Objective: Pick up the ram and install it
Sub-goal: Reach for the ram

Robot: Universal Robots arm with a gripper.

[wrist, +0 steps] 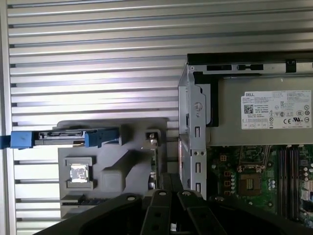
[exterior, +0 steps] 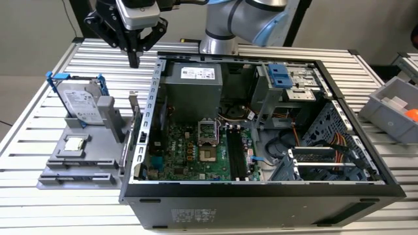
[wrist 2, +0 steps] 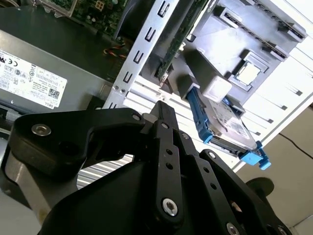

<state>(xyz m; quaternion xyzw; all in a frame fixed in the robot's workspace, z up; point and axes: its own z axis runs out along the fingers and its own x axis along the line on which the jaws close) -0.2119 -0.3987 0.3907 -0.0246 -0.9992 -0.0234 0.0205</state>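
1. One gripper (exterior: pixel 134 62) hangs over the slatted desk (exterior: pixel 23 147), just outside the far corner of the open computer case (exterior: pixel 261 205) on the exterior view's left. Its fingers are pressed together to a point and carry nothing.
2. One ram (exterior: pixel 135 132) stands on its long edge in the grey holder (exterior: pixel 78 166). It is well below the gripper and apart from it. In the second wrist view an expansion card's green edge (wrist 2: pixel 172 53) runs close along the case's perforated wall.
3. The holder also carries one hard drive (exterior: pixel 81 103), upright in its blue frame, and one processor chip (exterior: pixel 74 143), lying flat in a square recess.
4. There is little room around the expansion card: the case wall is just beside it on one side and a raised grey block of the holder on the other. Its upper edge is open to the air.
5. The one case lies on its side with the panel off. The motherboard (exterior: pixel 189 156), the long dark slots (exterior: pixel 236 152) and one power supply (exterior: pixel 193 90) are open from above.
6. Bare desk slats surround the gripper and run on to the desk's far edge.
7. One grey bin (exterior: pixel 392 110) sits at the exterior view's right, well apart from the holder.
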